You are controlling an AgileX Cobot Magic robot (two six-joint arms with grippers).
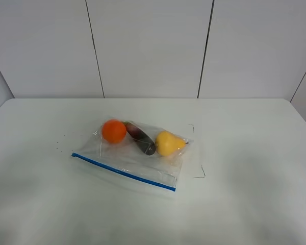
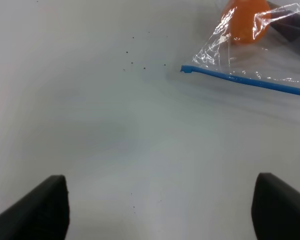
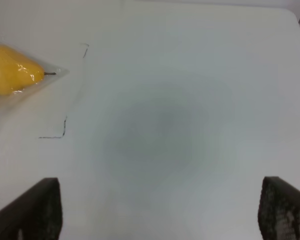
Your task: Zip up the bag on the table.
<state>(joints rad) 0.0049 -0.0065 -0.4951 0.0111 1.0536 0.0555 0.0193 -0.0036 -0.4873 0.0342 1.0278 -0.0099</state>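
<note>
The clear plastic bag (image 1: pixel 137 158) lies flat in the middle of the white table (image 1: pixel 255 153). Its blue zip strip (image 1: pixel 123 172) runs along the near edge. Inside it are an orange fruit (image 1: pixel 113 130), a dark purple fruit (image 1: pixel 141 139) and a yellow pear-like fruit (image 1: pixel 168 143). No arm shows in the exterior high view. My left gripper (image 2: pixel 160 207) is open, its fingers (image 2: pixel 40 207) wide apart above bare table, short of the strip's end (image 2: pixel 186 69). My right gripper (image 3: pixel 157 210) is open over bare table, beside the bag's yellow-fruit corner (image 3: pixel 12 70).
Thin black corner marks (image 1: pixel 200 173) are drawn on the table by the bag's right side, and small dark specks (image 1: pixel 61 143) lie to its left. A white panelled wall (image 1: pixel 153 46) stands behind the table's far edge.
</note>
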